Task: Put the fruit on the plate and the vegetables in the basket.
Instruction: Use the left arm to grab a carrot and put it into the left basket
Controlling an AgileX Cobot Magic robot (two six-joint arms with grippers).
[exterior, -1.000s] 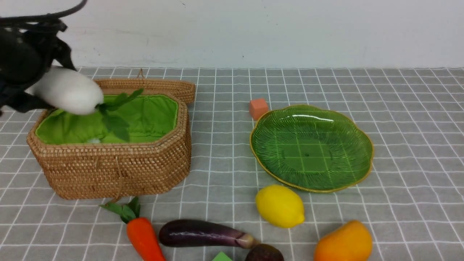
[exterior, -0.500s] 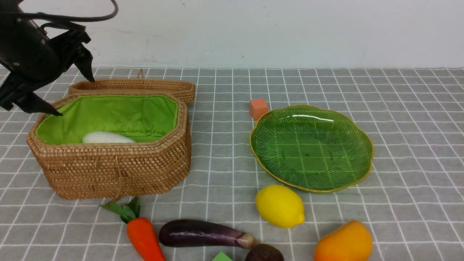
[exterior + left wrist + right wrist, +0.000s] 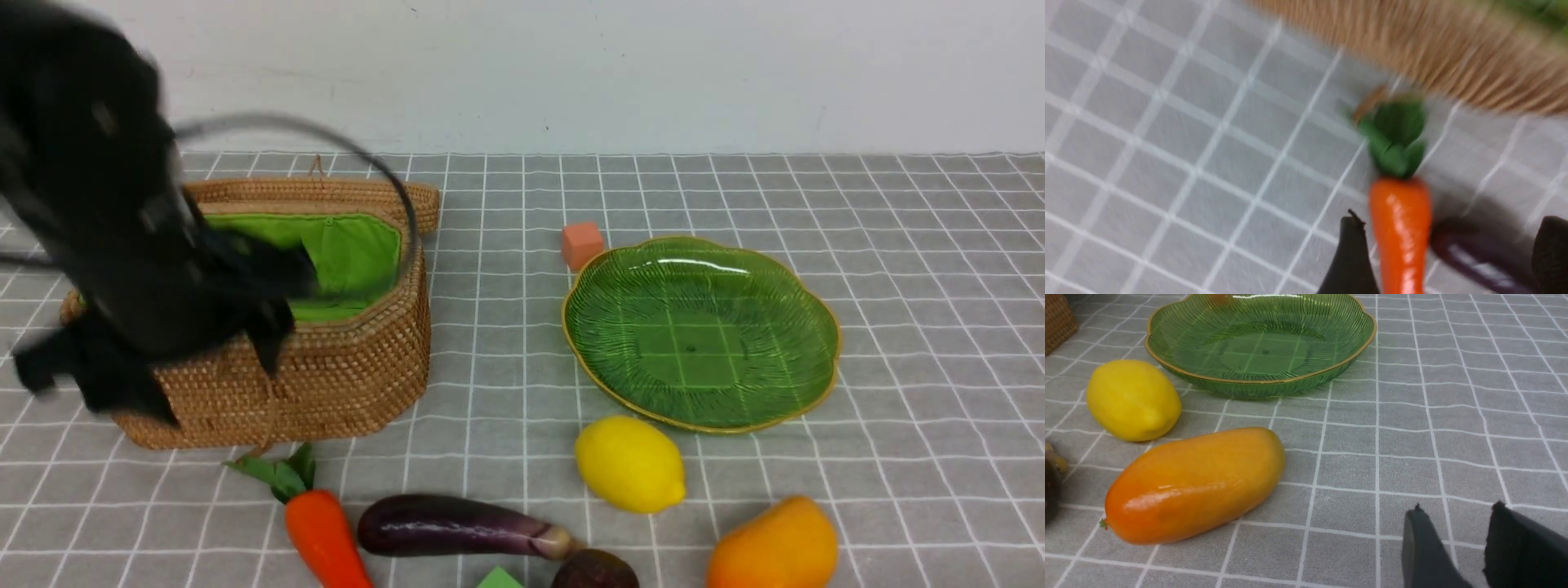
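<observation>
Front view first: my left arm (image 3: 114, 245) is a black blur across the left of frame. It covers most of the basket (image 3: 351, 384), so I can't tell what's inside. The plate (image 3: 702, 335), centre-right, is bare. The lemon (image 3: 630, 463), mango (image 3: 774, 545) and maroon fruit (image 3: 596, 572) sit on the cloth (image 3: 898, 245) at lower right. The carrot (image 3: 322, 535) and eggplant (image 3: 453, 525) are lower centre. I reckon no fruit is placed yet and two vegetables at least remain. The white vegetable shows nowhere.

Left wrist view, blurred: the left gripper (image 3: 1449, 228) is spread wide and empty, with the carrot between its fingers and the eggplant beside it.

Right wrist view: the right gripper (image 3: 1457, 510) is slightly parted and holds nothing. The mango is near, and the lemon and empty plate lie beyond.
</observation>
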